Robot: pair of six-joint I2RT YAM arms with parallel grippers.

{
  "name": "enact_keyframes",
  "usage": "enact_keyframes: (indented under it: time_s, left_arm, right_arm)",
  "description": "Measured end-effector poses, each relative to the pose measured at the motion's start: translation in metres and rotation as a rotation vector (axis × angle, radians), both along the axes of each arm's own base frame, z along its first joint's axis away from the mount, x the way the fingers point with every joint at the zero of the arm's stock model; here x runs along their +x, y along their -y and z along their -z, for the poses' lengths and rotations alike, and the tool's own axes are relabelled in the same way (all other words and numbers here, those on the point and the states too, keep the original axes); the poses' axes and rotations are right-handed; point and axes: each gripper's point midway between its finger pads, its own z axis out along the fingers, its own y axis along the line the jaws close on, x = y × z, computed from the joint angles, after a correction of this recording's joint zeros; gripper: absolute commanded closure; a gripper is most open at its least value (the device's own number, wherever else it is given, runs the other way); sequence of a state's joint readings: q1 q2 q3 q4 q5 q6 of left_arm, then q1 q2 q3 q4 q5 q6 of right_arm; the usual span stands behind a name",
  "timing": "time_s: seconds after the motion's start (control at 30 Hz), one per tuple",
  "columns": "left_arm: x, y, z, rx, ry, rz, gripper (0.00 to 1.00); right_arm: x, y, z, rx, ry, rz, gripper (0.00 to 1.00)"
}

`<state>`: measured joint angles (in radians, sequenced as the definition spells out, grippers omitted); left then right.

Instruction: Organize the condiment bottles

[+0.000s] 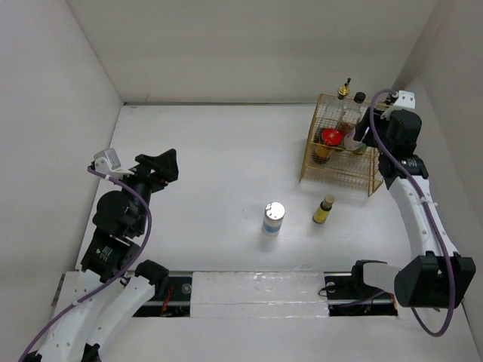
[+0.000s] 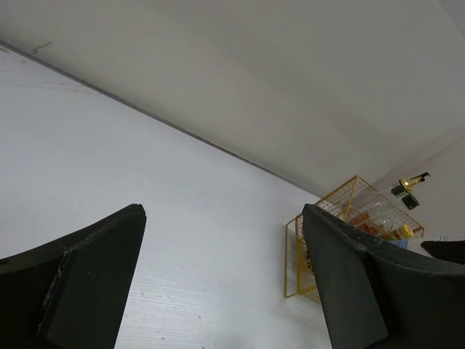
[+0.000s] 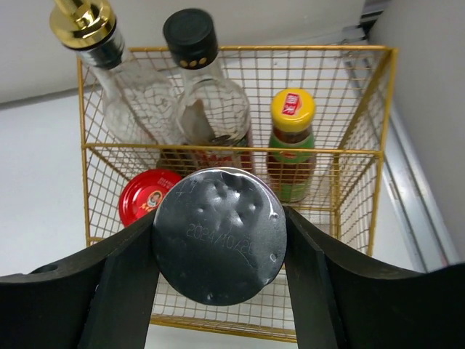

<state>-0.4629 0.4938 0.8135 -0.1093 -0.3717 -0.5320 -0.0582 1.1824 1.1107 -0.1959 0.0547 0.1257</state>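
The silver-topped cylinder (image 3: 219, 234) has a dull, dented foil-like metal lid. The gold spout (image 3: 81, 22) shines like polished metal above its clear glass bottle (image 3: 120, 80). The black cap (image 3: 190, 36) looks like matt plastic. The basket (image 3: 327, 49) is thin gold-coloured wire. The red lid (image 3: 149, 195) is glossy. The desk (image 2: 182, 240) is matt white and faintly grained.

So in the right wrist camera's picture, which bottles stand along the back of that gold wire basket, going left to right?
gold-spouted bottle → black-capped bottle → yellow-capped bottle
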Motion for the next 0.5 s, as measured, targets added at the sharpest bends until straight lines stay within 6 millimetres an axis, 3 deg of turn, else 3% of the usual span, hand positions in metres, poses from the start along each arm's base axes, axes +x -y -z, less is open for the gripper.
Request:
enact_keyframes:
  time_s: [0.23, 0.5]
  left_arm:
    - [0.0, 0.001, 0.0, 0.001, -0.002, 0.002, 0.15]
    - [0.002, 0.001, 0.002, 0.004, -0.008, 0.002, 0.15]
  right_arm:
    - [0.008, -0.009, 0.014, 0.021, -0.034, -0.049, 0.51]
    - [0.028, -0.008, 0.064, 0.041, -0.152, -0.047, 0.39]
